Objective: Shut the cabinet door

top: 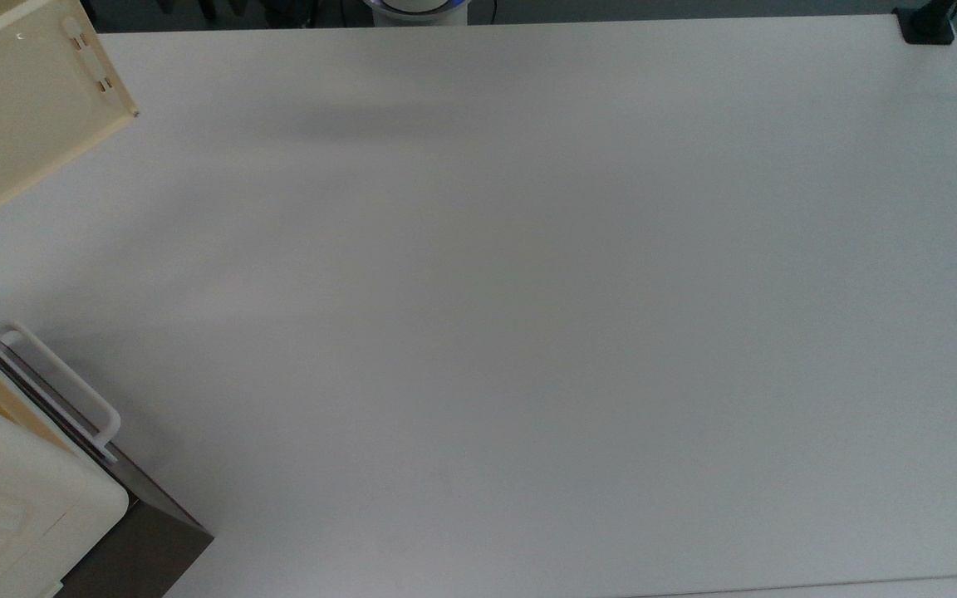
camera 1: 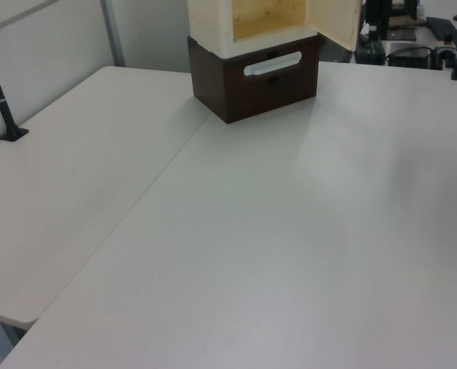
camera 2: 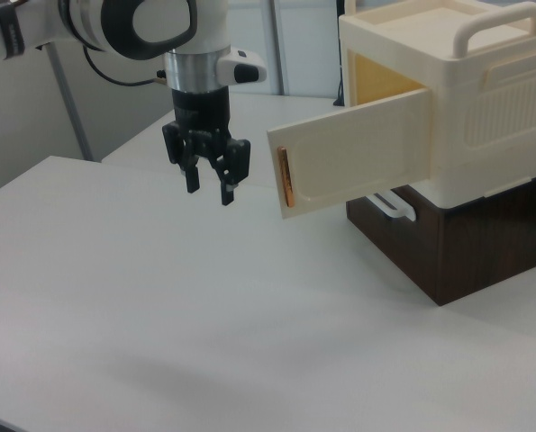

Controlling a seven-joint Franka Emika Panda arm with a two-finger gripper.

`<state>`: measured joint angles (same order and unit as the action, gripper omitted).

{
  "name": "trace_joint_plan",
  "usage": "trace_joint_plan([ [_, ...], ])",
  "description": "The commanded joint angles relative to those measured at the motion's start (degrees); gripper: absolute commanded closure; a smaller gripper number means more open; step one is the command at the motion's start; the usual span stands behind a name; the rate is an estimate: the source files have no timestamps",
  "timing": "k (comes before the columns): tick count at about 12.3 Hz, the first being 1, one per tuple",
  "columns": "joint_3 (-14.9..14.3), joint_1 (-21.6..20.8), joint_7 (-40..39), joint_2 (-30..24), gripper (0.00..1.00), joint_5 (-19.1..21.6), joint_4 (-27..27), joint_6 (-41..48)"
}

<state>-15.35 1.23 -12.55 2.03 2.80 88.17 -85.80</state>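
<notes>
One pale cream plastic cabinet door (camera 2: 356, 155) hangs open; our black two-finger gripper (camera 2: 208, 186), fingers apart and empty, should push its free edge squarely shut.

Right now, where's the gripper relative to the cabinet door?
In the right view the gripper hangs above the table, just off the right view's left of the open cabinet door's free edge, not touching it.

Cream cabinet (camera 2: 466, 99) with ribbed grooves, dark brown base (camera 2: 466, 243), pale cream-yellow cabinet door (camera 2: 353, 157), black pincer (camera 2: 208, 189).

Cabinet (top: 5, 507) cropped (top view's left).
</notes>
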Motion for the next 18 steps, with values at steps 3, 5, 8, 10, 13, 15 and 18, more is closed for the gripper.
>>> trace_joint_plan([
  [3,-0.6,-0.8,-8.4,-1.3,0.80,-3.1,0.9,5.2],
  [5,-0.5,-0.8,-11.9,-1.3,0.80,-5.3,0.9,5.8],
  [8,-0.6,-0.2,-22.3,-0.9,0.90,-6.9,0.5,2.1],
  [10,-0.8,1.1,-30.9,-0.7,0.91,-6.9,0.4,-3.2],
  [13,-2.7,1.9,-41.3,0.7,0.95,-6.3,0.5,-14.7],
  [15,-2.8,2.0,-41.8,1.7,0.96,-6.3,0.7,-20.8],
  [18,-2.8,2.0,-42.1,3.2,0.96,-6.0,0.9,-27.1],
])
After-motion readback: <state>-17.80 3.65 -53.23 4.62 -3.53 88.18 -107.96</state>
